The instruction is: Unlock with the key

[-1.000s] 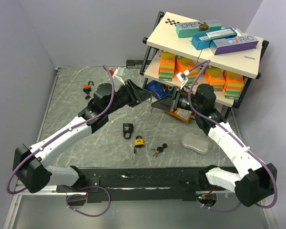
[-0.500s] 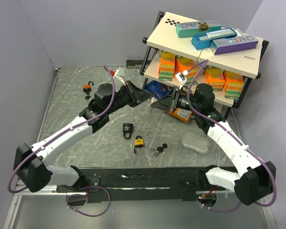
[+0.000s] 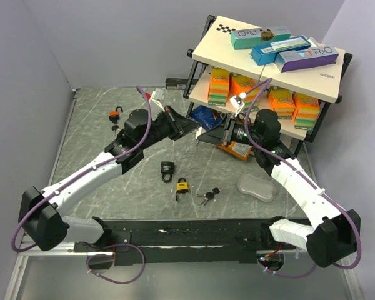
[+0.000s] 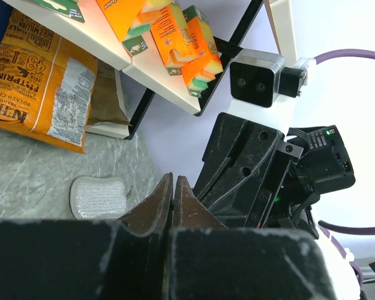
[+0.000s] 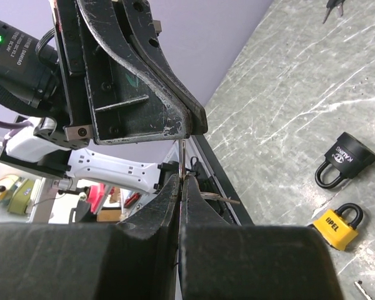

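Hovering tip to tip above the desk (image 3: 87, 137), the left end effector (image 4: 173, 179) and right end effector (image 5: 180, 179) are both closed (holding a thin metal key between their tips, I judge). The other keys (image 3: 207, 197) and yellow padlock (image 3: 183, 185) lie nearer, ungripped, so the arms might collide.

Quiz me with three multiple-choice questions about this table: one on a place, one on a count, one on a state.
1. Where does the small bunch of dark keys lie?
A) on the shelf top
B) on the grey marbled table, right of the yellow padlock
C) under the shelf

2. How many padlocks lie on the table?
A) two
B) three
C) five

3. The yellow padlock's shackle is:
A) closed
B) swung open
C) missing

Answers:
1 B, the top view shows them beside it.
2 B, the small orange padlock, the black padlock and the yellow one.
3 A, the right wrist view shows both shackle legs seated.
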Controlling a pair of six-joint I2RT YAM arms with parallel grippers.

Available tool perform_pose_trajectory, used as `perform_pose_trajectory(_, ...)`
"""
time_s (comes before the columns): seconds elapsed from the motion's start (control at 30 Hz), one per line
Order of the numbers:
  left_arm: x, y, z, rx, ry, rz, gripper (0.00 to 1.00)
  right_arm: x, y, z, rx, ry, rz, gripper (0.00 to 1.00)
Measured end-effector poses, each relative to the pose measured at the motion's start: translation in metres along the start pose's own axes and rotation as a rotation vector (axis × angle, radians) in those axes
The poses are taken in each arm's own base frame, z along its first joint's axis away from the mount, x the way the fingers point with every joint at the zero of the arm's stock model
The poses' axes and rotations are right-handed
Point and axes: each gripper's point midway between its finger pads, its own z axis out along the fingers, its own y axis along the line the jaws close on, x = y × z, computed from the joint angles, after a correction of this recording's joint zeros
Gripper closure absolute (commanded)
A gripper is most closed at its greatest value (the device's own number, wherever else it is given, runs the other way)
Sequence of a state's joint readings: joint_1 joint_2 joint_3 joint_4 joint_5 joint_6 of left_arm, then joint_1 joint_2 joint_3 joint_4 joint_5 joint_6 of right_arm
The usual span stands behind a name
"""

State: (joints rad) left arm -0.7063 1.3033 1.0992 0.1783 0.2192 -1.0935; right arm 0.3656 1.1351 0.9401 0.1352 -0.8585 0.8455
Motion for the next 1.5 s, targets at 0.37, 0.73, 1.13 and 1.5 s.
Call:
perform_pose_trajectory(0.37,-0.004,0.019,-0.001,-0.083,-0.042,-0.018,0.99,-0.002,-0.003,-0.001,0.000,-0.011,0.003,0.37)
perform_pose_trajectory(0.73,-0.001,0.025,-0.004,-0.095,-0.043,-0.038,0.99,-0.003,-0.001,-0.004,0.005,-0.025,-0.062,0.44)
perform_pose_trajectory(1.13,0.003,0.019,-0.005,-0.043,-0.035,-0.058,0.99,-0.005,-0.003,0.000,-0.007,-0.023,-0.050,0.57)
perform_pose_trajectory(1.5,0.000,0.012,-0.007,-0.017,-0.046,-0.055,0.99,-0.001,-0.009,0.004,-0.011,-0.002,-0.011,0.75)
